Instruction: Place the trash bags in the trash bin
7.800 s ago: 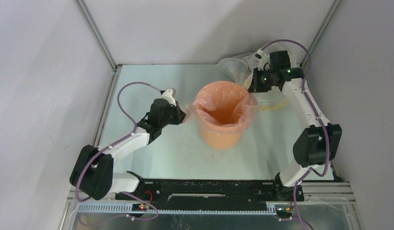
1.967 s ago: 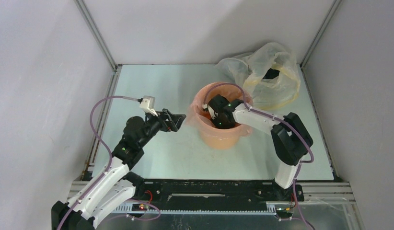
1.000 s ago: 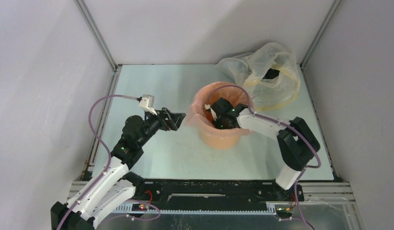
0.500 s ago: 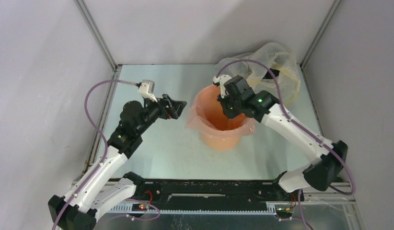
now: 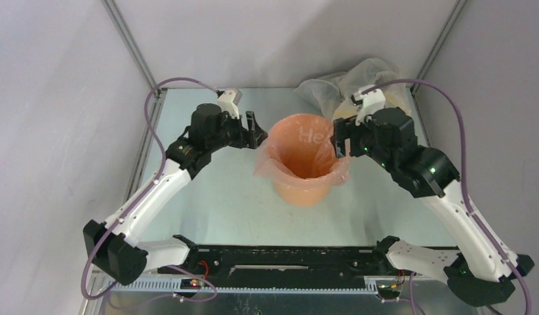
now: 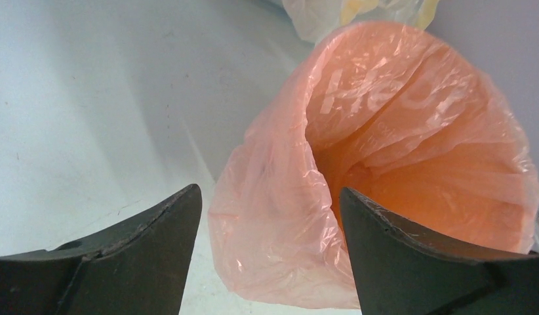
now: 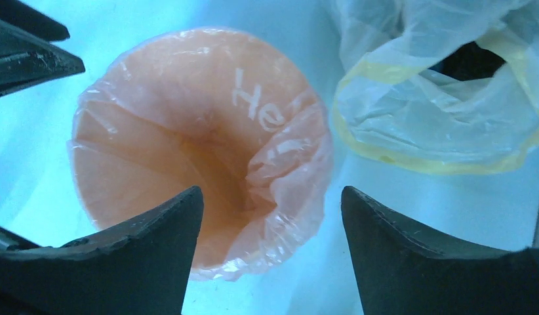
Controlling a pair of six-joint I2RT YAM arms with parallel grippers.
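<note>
The orange trash bin (image 5: 307, 191) stands mid-table. The pale pink trash bag (image 5: 299, 139) lines its inside, and crinkled flaps hang over the rim at left (image 5: 265, 164) and right. My left gripper (image 5: 254, 126) hovers just beyond the bin's far-left rim, open. In the left wrist view the bag's overhanging flap (image 6: 273, 223) shows below and between the spread fingers, not clamped. My right gripper (image 5: 338, 141) is above the bin's right rim, open and holding nothing. The right wrist view looks down into the lined bin (image 7: 188, 131).
A larger clear yellowish bag (image 5: 359, 98) with dark contents lies at the back right, close behind the bin and under my right wrist; it also shows in the right wrist view (image 7: 437, 111). Grey walls enclose the table (image 5: 208, 197) on three sides.
My right gripper rose out of the bin, opened and now sits over the right rim. My left arm rose beside the bin's far-left rim.
</note>
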